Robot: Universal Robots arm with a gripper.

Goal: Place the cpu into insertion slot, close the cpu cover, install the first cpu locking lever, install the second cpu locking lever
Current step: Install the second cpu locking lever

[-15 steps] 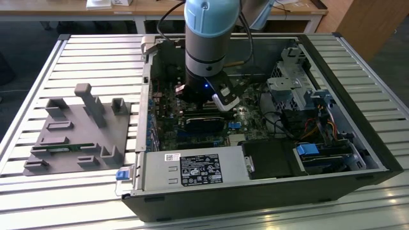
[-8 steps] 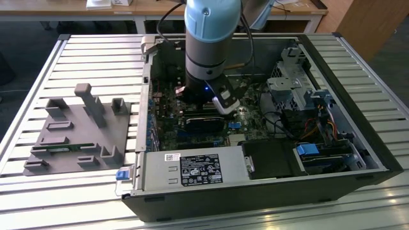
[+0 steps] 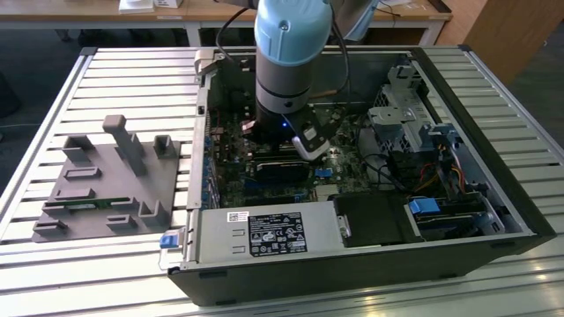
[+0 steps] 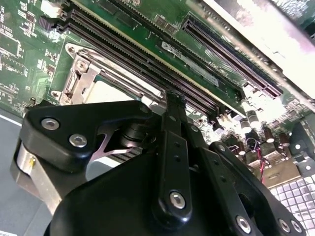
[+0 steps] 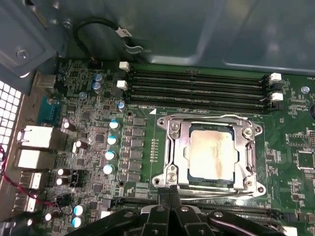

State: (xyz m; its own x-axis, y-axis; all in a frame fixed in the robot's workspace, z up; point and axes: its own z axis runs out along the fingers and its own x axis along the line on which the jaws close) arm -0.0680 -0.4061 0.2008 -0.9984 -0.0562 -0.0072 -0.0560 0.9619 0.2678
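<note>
The cpu (image 5: 211, 153) lies flat in the insertion slot (image 5: 187, 169), its pale metal face showing through the cut-out of the cpu cover (image 5: 249, 158). The silver cover is folded down over it. A thin metal lever rod (image 5: 211, 117) runs along the cover's far side and another (image 5: 221, 195) along the side by the fingers. My gripper (image 5: 170, 192) is shut, its two black fingertips pressed together at the cover's edge beside a corner screw. In the second wrist view the gripper (image 4: 175, 101) reaches just past the socket, where the cpu (image 4: 110, 91) shows. In the exterior view the arm (image 3: 284, 59) reaches down into the open computer case.
Long black memory slots (image 5: 197, 88) run beside the socket, with capacitors (image 5: 110, 140) and rear ports (image 5: 34, 137) on another side. In the case sit a grey power supply (image 3: 264, 234), a drive cage (image 3: 405, 112) and cables (image 3: 440, 175). A grey fixture (image 3: 105, 178) stands on the slatted table.
</note>
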